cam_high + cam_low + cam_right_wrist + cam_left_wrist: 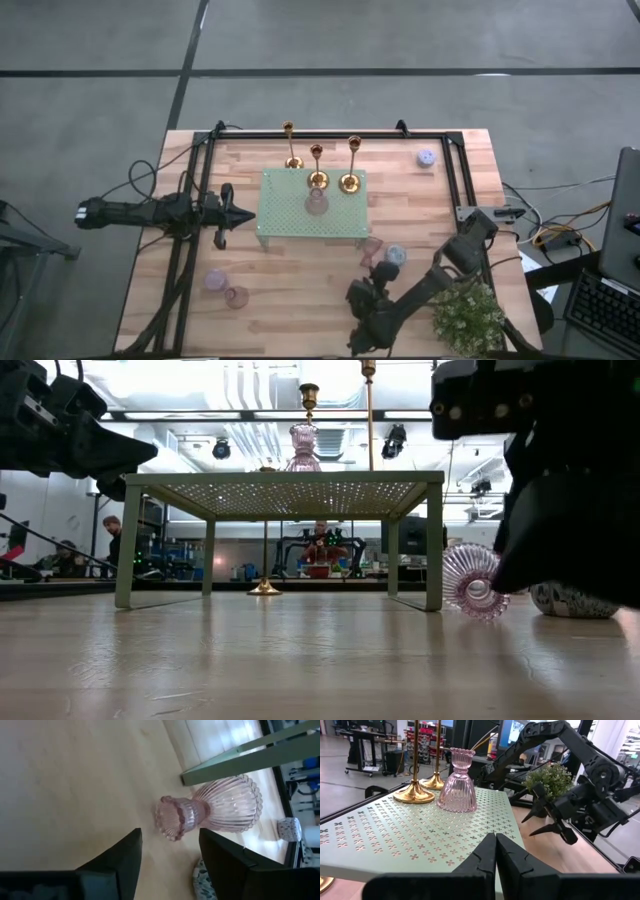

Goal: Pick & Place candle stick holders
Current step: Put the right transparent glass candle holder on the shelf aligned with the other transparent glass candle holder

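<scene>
Two gold candle stick holders (317,166) (351,165) stand by their round bases on the green perforated stand (285,225). A third (291,145) stands on the table behind the stand. A pink ribbed glass holder (316,203) is upright on the stand, and another (220,810) lies on its side on the table by the stand's near right leg. My right gripper (170,837) is open low over the table. Its fingers stand either side of the lying holder's cup end without touching it. My left gripper (495,845) is shut, level, at the stand's left edge.
A blue speckled piece (396,255) lies just right of the lying pink holder. A lavender piece (427,157) sits at the far right. Two small pink pieces (215,280) (237,296) lie near left. A potted plant (465,315) stands near right, beside my right arm.
</scene>
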Motion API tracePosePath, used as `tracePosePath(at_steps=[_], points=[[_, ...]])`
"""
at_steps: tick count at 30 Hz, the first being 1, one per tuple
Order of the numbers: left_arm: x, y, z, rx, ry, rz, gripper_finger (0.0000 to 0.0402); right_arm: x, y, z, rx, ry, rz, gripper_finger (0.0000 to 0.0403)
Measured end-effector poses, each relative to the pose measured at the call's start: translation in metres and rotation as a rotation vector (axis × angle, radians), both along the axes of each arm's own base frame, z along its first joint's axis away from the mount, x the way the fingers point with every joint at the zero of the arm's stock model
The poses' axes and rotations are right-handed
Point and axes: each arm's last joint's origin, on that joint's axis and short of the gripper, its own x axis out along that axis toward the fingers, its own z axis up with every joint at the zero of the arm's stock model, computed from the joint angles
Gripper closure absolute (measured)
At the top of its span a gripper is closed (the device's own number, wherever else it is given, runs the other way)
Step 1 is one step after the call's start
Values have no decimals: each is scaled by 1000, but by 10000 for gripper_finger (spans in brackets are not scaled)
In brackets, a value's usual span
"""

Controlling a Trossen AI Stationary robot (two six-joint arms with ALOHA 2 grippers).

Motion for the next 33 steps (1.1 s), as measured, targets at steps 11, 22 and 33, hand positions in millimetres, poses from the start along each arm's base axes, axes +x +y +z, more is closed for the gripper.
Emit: tracePosePath(at_steps=[11, 22, 33], points=[[0, 0, 0, 0, 0, 0, 388, -2, -3, 1, -30, 35, 10, 231], [0, 0, 0, 0, 0, 0, 388, 1, -9, -2, -51, 81, 40, 232], [0, 0, 0, 0, 0, 0, 388, -1, -17, -12, -82, 92, 25, 232]])
